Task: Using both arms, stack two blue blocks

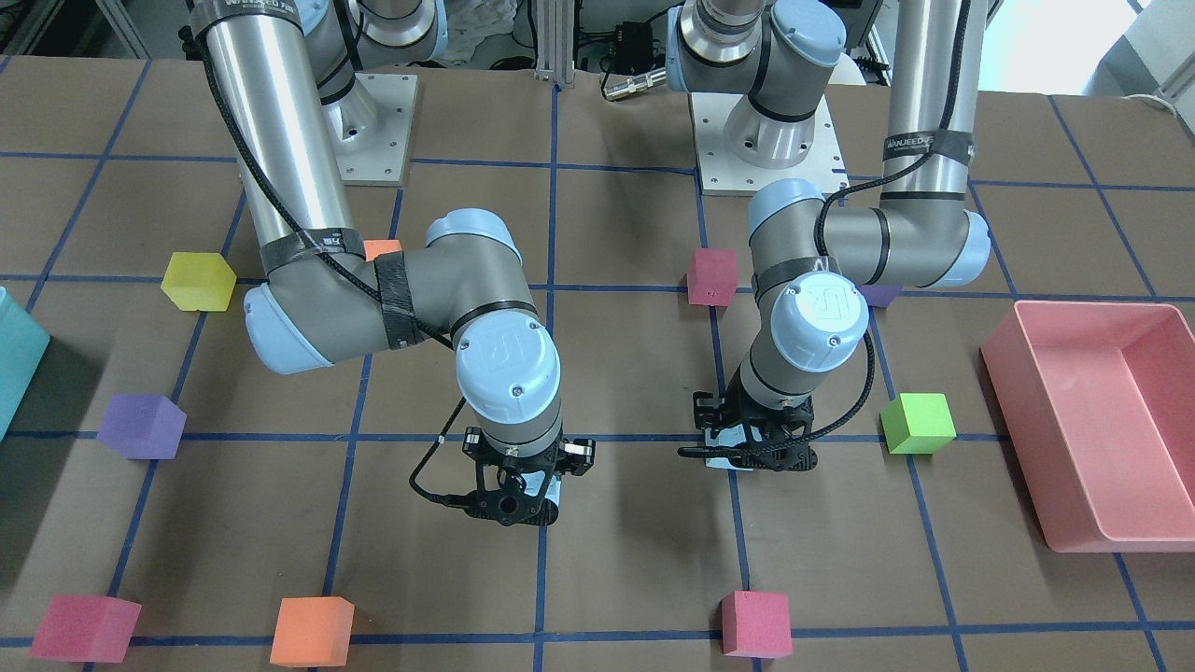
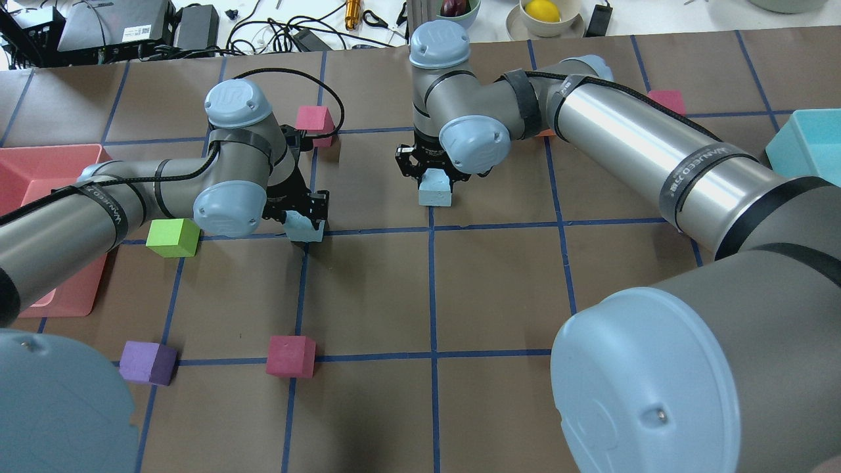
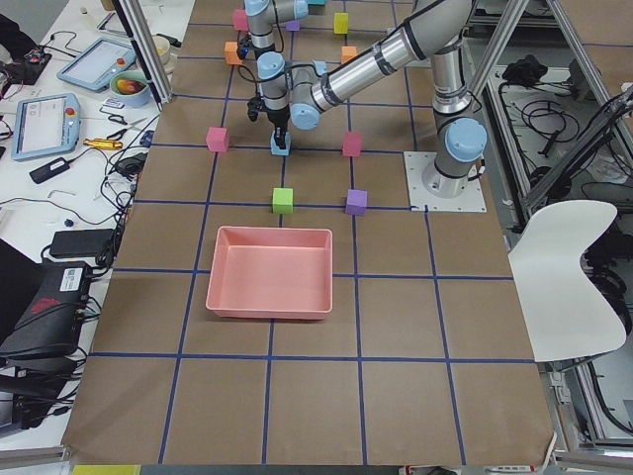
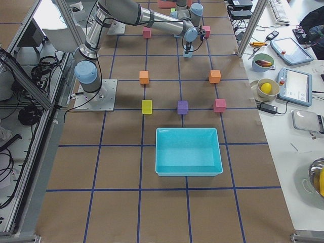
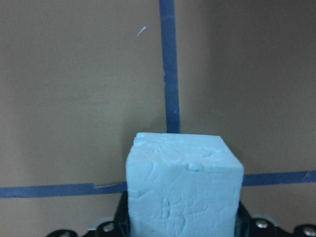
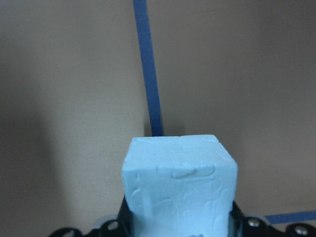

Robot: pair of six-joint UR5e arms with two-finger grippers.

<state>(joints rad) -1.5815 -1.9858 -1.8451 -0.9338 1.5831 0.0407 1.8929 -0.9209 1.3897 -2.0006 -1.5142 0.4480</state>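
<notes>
Each gripper is shut on one pale blue block, low over the brown table; I cannot tell whether the blocks touch it. In the overhead view my left gripper (image 2: 306, 222) holds its blue block (image 2: 304, 228) beside a blue tape crossing. My right gripper (image 2: 434, 182) holds the other blue block (image 2: 435, 192) about one grid square to its right. In the front-facing view the left gripper (image 1: 752, 450) is on the right and the right gripper (image 1: 525, 492) on the left. Each wrist view is filled low down by its block (image 5: 183, 187) (image 6: 178, 185), which hides the fingers.
A green cube (image 2: 172, 237) lies just left of my left gripper, next to the pink tray (image 2: 39, 164). A magenta cube (image 2: 313, 119) lies behind the left wrist. Another magenta cube (image 2: 290, 355) and a purple cube (image 2: 148, 362) lie nearer the robot. A teal container (image 2: 808, 141) stands far right.
</notes>
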